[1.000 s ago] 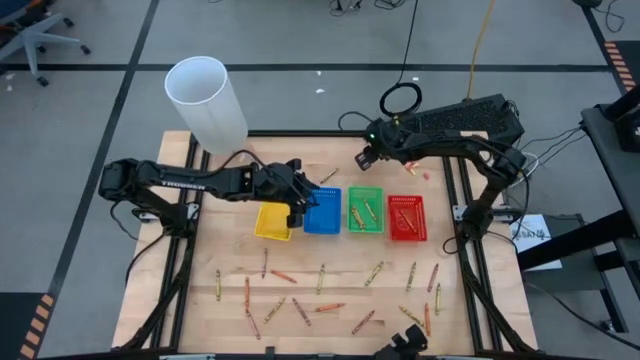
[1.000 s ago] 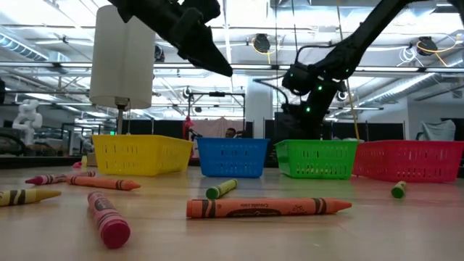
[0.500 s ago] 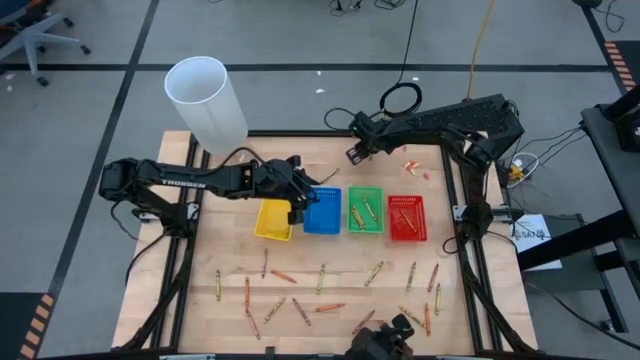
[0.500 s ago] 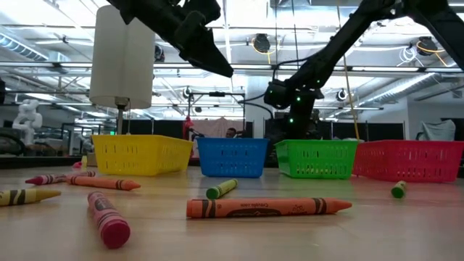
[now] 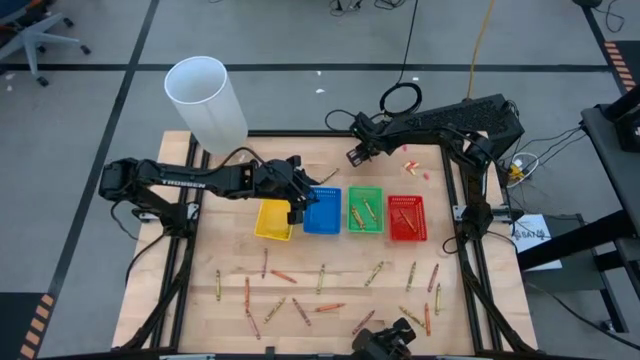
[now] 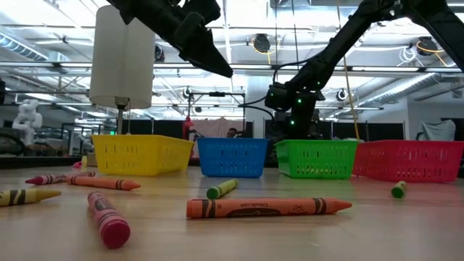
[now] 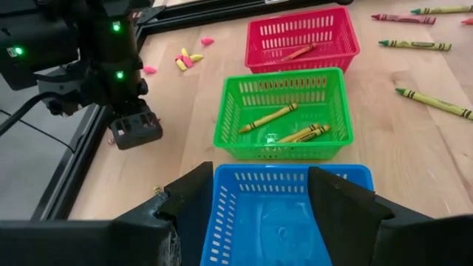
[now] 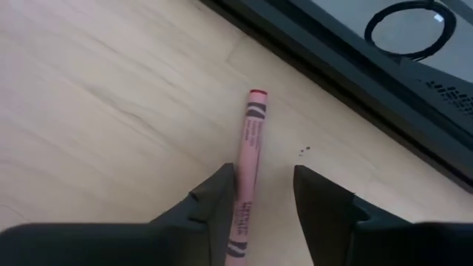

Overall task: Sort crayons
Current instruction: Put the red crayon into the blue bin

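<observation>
A pink-red crayon lies flat on the bare wood near the table's far edge. My right gripper is open and low over it, with one finger on each side of its nearer end. In the high view this gripper is beyond the green tray. My left gripper hangs open and empty above the blue tray, between the yellow tray and the blue tray. Several crayons lie scattered on the near half of the table. My right gripper comes slanting down from above and straddles the crayon's nearer half. The crayon lies flat on the wood, close along one finger's inner edge. I cannot tell whether that finger touches it.
The red tray holds one crayon and the green tray holds a few. A tall white cylinder stands at the far left corner. Small pink scraps lie near the far right. A black frame rail runs just past the crayon.
My right gripper has gone down, and has tipped more steeply downward. Over the last half second it has hardly moved.
</observation>
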Tool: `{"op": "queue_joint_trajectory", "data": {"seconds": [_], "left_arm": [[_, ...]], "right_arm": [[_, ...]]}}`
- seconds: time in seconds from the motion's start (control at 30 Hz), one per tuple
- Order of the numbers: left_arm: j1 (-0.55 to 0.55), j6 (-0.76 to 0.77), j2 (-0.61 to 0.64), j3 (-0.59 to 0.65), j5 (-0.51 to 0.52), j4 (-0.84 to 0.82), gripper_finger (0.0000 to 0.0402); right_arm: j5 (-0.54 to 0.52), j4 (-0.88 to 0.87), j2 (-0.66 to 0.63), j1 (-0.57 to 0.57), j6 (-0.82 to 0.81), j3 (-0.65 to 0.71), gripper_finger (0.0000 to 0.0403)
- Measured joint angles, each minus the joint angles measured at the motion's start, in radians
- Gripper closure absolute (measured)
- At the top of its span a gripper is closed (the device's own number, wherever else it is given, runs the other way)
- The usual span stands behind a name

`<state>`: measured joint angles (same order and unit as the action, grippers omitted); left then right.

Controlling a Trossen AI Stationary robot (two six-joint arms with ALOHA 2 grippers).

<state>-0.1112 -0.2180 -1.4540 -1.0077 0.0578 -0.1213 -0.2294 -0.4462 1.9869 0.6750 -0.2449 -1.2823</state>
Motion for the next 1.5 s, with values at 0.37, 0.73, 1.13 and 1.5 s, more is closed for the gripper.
{"op": "queue_joint_trajectory", "data": {"seconds": [0.37, 0.73, 1.13, 1.5], "left_arm": [[0.003, 0.016, 0.000, 0.000, 0.000, -0.002, 0.0183], [0.003, 0.005, 0.000, 0.000, 0.000, 0.000, 0.0183], [0.005, 0.036, 0.000, 0.000, 0.000, 0.008, 0.0183], [0.047, 0.075, 0.000, 0.000, 0.000, 0.025, 0.0183]], "right_arm": [[0.054, -0.020, -0.002, -0.003, 0.062, 0.000, 0.0394], [0.214, -0.095, -0.107, -0.040, 0.213, 0.008, 0.0401], [0.205, -0.317, -0.484, -0.200, 0.331, 0.005, 0.0402], [0.179, -0.374, -0.646, -0.523, 0.206, 0.003, 0.0403]]}}
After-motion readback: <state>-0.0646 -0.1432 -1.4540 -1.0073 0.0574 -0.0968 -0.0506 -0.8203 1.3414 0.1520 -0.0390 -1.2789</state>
